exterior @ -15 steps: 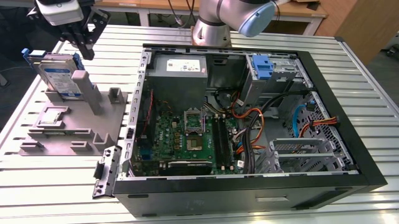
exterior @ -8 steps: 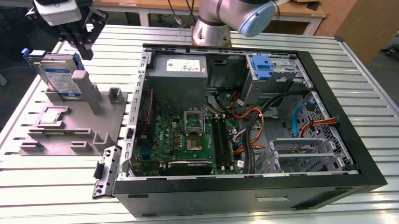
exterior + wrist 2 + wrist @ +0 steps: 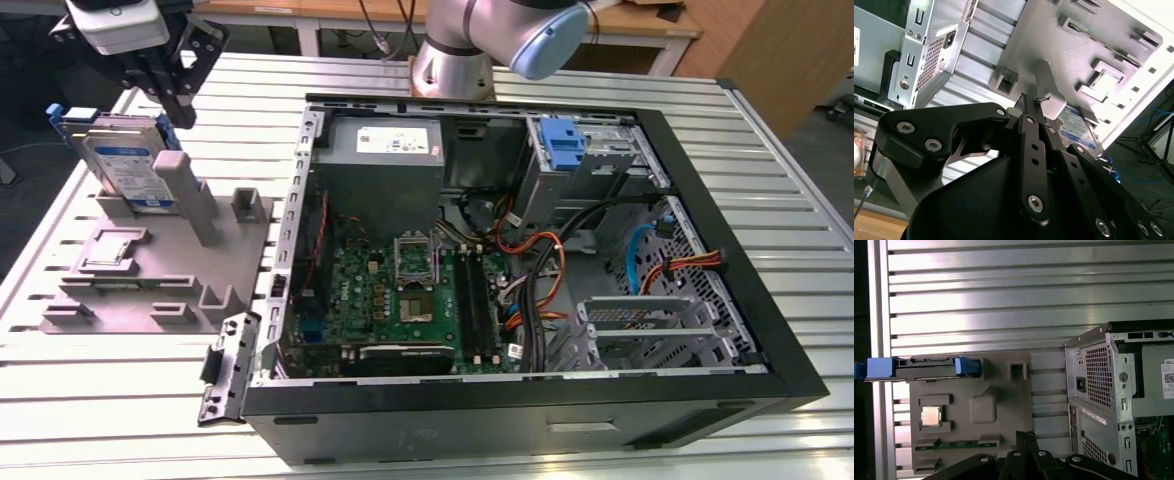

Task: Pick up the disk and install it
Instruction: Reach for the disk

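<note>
Gripper, closed on nothing, hangs just above the stand, where the disk sits on edge in its slot (not yet lifted), so pickup and fitting into the case beside the stand are both left.

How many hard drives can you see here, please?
1: the hard drive stands on edge in the grey holder, at the exterior view's left; the case may hide more.

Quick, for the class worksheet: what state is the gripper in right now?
Gripper: closed, holding nothing; the disk stands apart from it.
</note>
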You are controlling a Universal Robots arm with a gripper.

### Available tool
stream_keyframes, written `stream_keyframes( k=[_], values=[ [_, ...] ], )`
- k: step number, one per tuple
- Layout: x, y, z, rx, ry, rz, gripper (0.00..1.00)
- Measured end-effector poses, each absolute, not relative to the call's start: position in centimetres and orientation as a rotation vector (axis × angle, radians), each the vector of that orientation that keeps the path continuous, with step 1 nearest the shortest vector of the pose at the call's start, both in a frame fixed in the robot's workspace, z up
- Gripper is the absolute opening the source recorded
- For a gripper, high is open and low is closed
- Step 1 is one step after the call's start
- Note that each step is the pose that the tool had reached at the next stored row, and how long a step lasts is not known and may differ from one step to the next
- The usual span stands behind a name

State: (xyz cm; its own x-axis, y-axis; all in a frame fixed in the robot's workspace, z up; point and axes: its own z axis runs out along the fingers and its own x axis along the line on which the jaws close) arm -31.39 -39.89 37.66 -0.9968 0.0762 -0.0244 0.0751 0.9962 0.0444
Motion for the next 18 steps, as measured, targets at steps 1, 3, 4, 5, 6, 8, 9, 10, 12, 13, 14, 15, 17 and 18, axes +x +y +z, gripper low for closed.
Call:
stream_keyframes(
  k=[1, 3, 4, 5, 6, 8, 9, 10, 12, 13, 14, 15, 17, 18],
  values=[
    [-31.44, -39.89, 37.66, 0.118, 3.113, 0.068, 0.1],
    [-31.52, -39.89, 37.65, 0.118, 3.113, 0.068, 0.1],
    [-31.57, -39.89, 37.64, 0.118, 3.112, 0.068, 0.1],
    [-31.61, -39.89, 37.64, 0.118, 3.112, 0.068, 0.1],
    [-31.65, -39.89, 37.64, 0.118, 3.113, 0.068, 0.1],
    [-31.73, -39.89, 37.64, 0.118, 3.113, 0.068, 0.1],
    [-31.77, -39.89, 37.63, 0.118, 3.112, 0.068, 0.1],
    [-31.81, -39.89, 37.63, 0.118, 3.113, 0.068, 0.1],
    [-31.9, -39.89, 37.62, 0.118, 3.113, 0.068, 0.1],
    [-31.95, -39.89, 37.62, 0.118, 3.112, 0.068, 0.1],
    [-32.01, -39.89, 37.61, 0.118, 3.112, 0.068, 0.1],
    [-32.06, -39.89, 37.61, 0.118, 3.113, 0.068, 0.1],
    [-32.13, -39.9, 37.61, 0.118, 3.113, 0.068, 0.1],
    [-32.16, -39.89, 37.61, 0.118, 3.113, 0.068, 0.1]
  ],
)
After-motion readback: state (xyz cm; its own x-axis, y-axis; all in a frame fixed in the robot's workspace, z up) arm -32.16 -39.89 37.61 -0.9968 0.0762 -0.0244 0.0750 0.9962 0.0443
